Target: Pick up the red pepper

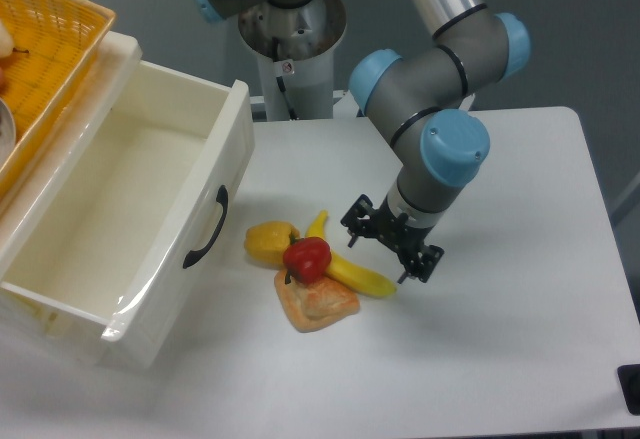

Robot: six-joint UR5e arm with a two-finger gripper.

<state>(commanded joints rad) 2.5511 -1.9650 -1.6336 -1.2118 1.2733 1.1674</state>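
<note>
The red pepper [307, 257] is small and glossy, lying on the table in a cluster of toy food. It rests on an orange-tan bread piece [317, 304], with a yellow pepper [270, 241] at its left and a banana [352, 272] at its right. My gripper [391, 249] hovers just right of the cluster, above the banana's right end. Its two black fingers stand apart, open, with nothing between them. It is not touching the red pepper.
A white drawer [120, 209] stands pulled open at the left, its black handle [206, 227] facing the food. A yellow wicker basket [45, 69] sits at the upper left. The arm's base [290, 29] rises at the table's back.
</note>
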